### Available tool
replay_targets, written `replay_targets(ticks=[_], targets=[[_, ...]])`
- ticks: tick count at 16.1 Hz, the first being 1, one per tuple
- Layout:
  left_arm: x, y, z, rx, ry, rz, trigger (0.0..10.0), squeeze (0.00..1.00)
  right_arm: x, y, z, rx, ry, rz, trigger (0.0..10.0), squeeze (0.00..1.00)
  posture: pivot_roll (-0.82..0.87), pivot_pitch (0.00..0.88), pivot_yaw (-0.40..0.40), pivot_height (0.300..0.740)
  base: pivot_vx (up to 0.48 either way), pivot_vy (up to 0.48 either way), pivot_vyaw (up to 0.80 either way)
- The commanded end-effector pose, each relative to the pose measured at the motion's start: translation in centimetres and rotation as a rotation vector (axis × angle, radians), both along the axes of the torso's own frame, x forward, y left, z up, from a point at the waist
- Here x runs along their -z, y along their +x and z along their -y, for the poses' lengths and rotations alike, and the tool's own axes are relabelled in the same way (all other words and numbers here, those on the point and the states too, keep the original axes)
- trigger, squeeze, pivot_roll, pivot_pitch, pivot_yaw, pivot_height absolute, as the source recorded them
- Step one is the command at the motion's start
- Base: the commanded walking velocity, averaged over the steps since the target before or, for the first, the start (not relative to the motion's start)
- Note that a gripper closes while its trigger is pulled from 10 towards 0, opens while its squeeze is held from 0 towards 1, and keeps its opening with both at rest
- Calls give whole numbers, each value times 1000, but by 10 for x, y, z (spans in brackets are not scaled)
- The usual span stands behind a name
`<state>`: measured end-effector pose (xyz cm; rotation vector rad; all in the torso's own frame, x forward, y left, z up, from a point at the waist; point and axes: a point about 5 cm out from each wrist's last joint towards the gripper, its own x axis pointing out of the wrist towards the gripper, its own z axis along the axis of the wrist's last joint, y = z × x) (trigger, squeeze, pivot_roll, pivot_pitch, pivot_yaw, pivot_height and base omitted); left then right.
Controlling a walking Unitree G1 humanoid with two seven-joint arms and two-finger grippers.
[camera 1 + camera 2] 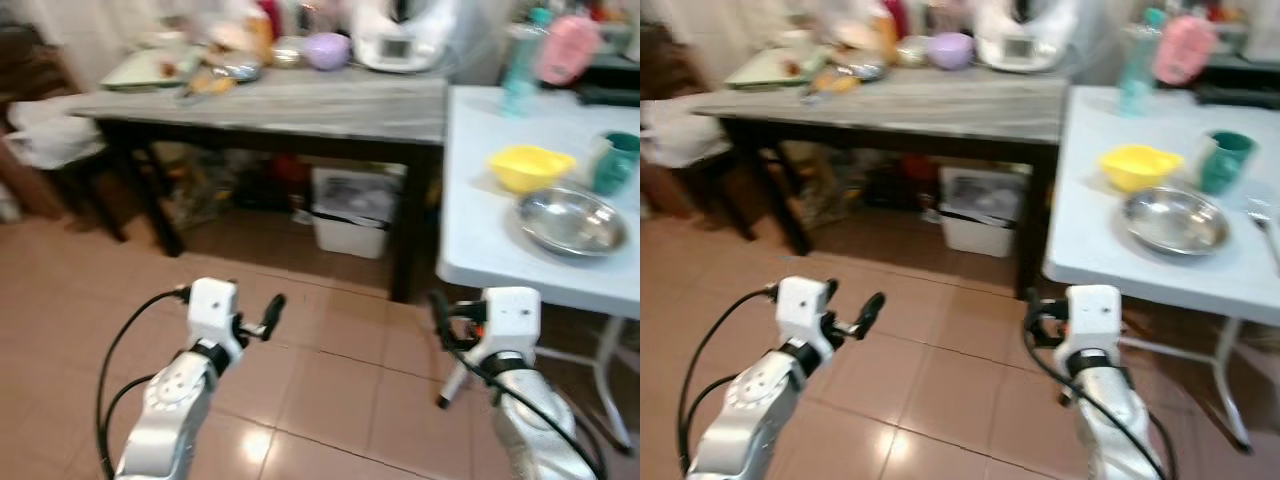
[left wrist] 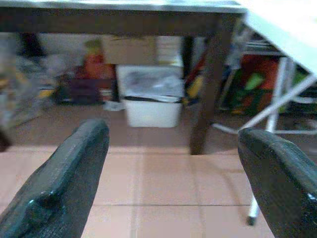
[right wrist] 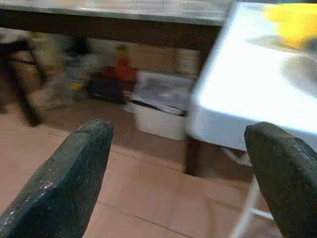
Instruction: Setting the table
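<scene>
A white folding table (image 1: 480, 250) stands at the right. On it are a yellow bowl (image 1: 530, 166), a steel bowl (image 1: 570, 221), a teal cup (image 1: 618, 162) and a pale blue bottle (image 1: 522, 62). A fork (image 1: 1268, 230) lies near its right edge. My left gripper (image 1: 256, 322) hangs open over the tiled floor, left of that table. My right gripper (image 1: 447, 322) is open too, low and just in front of the white table's near corner. In both wrist views the fingers (image 2: 64, 188) (image 3: 64, 183) stand wide apart with nothing between them.
A grey-topped table with dark legs (image 1: 300, 105) stands straight ahead, carrying a purple bowl (image 1: 327, 48), a white appliance (image 1: 400, 35), a tray (image 1: 150, 68) and clutter. A white bin (image 1: 350, 210) sits beneath it. A dark chair (image 1: 40, 120) stands at the left.
</scene>
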<state>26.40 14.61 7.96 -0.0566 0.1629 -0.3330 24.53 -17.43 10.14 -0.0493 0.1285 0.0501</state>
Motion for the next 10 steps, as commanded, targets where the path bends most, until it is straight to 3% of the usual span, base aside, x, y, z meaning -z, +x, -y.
replay_targets(ticks=[1, 4, 10], targets=[[0, 1, 0, 2, 21, -2, 10000, 0, -1, 1, 1, 6, -5, 9, 10000, 0, -81, 0, 75, 740, 0, 0, 0], [-1, 1, 1, 17, 23, 3, 10000, 0, 0, 1, 2, 9, -5, 9, 10000, 0, -83, 0, 76, 740, 0, -86, 0], [-2, 1, 2, 25, 11, 6, 10000, 0, -1, 1, 1, 11, -4, 11, 10000, 0, -85, 0, 77, 740, 0, -480, 0]])
